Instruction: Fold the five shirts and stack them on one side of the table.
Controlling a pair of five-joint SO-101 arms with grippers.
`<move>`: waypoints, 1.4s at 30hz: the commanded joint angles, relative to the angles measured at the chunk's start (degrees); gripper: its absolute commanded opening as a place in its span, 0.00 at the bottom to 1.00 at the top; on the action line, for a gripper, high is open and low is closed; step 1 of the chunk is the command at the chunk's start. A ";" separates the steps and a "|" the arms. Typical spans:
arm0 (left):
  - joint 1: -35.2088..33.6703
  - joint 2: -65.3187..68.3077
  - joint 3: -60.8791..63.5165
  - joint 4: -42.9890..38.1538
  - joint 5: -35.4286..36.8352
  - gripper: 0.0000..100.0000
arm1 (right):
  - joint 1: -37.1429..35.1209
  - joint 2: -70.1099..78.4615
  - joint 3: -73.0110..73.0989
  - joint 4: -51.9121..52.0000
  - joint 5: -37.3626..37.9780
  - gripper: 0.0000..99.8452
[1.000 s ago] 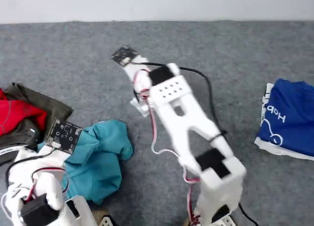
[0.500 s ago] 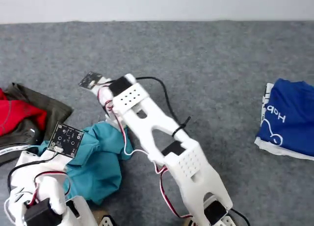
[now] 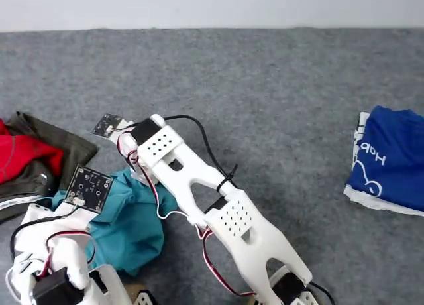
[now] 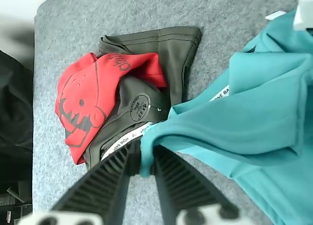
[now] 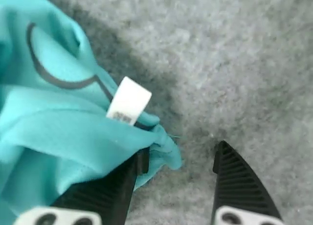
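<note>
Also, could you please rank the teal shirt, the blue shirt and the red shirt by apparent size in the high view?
1. teal shirt, partly hidden.
2. blue shirt, cut by the frame edge; close to the teal one, so that order is unsure.
3. red shirt, clearly smallest, also cut by the edge.

Cropped by high view's right edge: blue shirt [image 3: 391, 158]; left edge: red shirt [image 3: 25, 152]. Partly under right arm [image 3: 191, 176]: teal shirt [image 3: 132, 220].
</note>
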 commanded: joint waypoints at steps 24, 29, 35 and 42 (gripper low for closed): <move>-0.18 -0.09 -7.87 -3.34 1.93 0.02 | 15.08 -17.10 -10.81 12.35 8.53 0.01; 0.09 0.18 -12.79 -11.78 8.44 0.02 | 21.93 -31.34 -4.57 12.35 8.53 0.01; 2.20 0.18 -16.84 -21.45 9.85 0.02 | 26.42 -46.64 0.53 12.26 10.81 0.01; 13.54 2.20 -23.96 -26.81 9.85 0.02 | 26.95 -60.53 1.14 12.26 11.87 0.01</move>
